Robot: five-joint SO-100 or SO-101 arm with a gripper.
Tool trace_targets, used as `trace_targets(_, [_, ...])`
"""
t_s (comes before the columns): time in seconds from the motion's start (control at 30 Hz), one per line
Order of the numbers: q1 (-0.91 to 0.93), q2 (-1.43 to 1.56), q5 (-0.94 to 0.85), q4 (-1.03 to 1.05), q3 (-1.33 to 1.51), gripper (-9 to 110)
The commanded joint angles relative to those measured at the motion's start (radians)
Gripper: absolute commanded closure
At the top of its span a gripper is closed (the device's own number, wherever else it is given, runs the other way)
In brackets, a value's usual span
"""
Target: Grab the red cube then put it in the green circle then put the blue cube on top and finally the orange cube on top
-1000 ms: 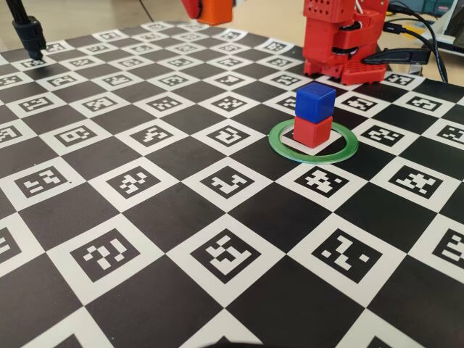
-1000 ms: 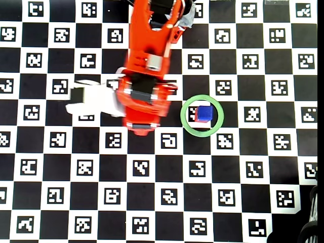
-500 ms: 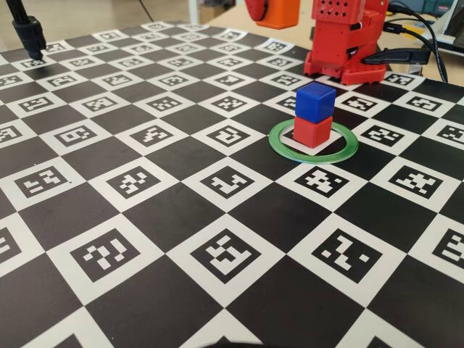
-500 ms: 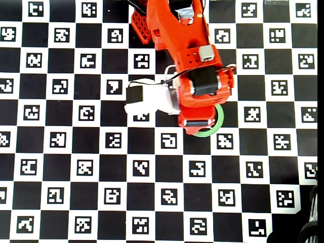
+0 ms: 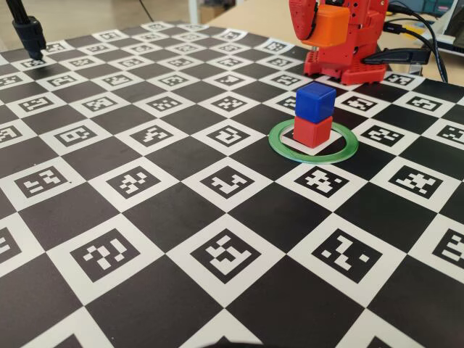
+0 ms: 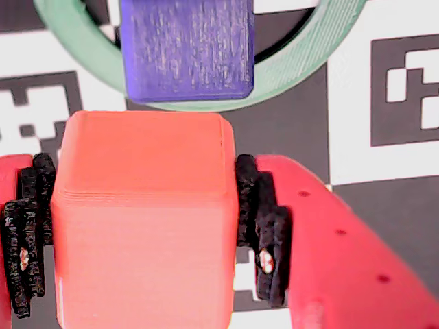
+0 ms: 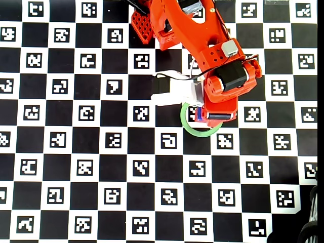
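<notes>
Now: the last cube held above the stack.

The red pincer (image 6: 144, 226) is clamped on the small bright-orange plastic cube (image 6: 140, 219), black pads pressing both its sides, in the air. In the wrist view the deep-blue plastic cube (image 6: 185, 48) sits at twelve o'clock of it, offset slightly toward one o'clock. It rests on the matte red plastic cube (image 5: 312, 132) inside the thin flat green circle (image 5: 348, 148) on the checkered marker counter (image 5: 145, 217). The risk, I judge: lowering without centring, so an edge clips the blue cube and topples the stack.
</notes>
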Motion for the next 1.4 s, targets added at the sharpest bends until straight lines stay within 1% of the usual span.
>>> trace_targets(0.0, [0.003,0.046,0.026,-0.020,0.009,91])
trace_targets(0.2, [0.015,0.072,0.006,-0.074,0.077,92])
trace_targets(0.57, [0.026,0.086,-0.003,-0.124,0.094,92])
trace_targets(0.83, [0.040,0.092,0.011,-0.124,0.087,92])
trace_targets(1.17, [0.112,0.183,-0.043,-0.107,0.164,92])
trace_targets(1.37, [0.107,0.227,-0.040,-0.115,0.225,92])
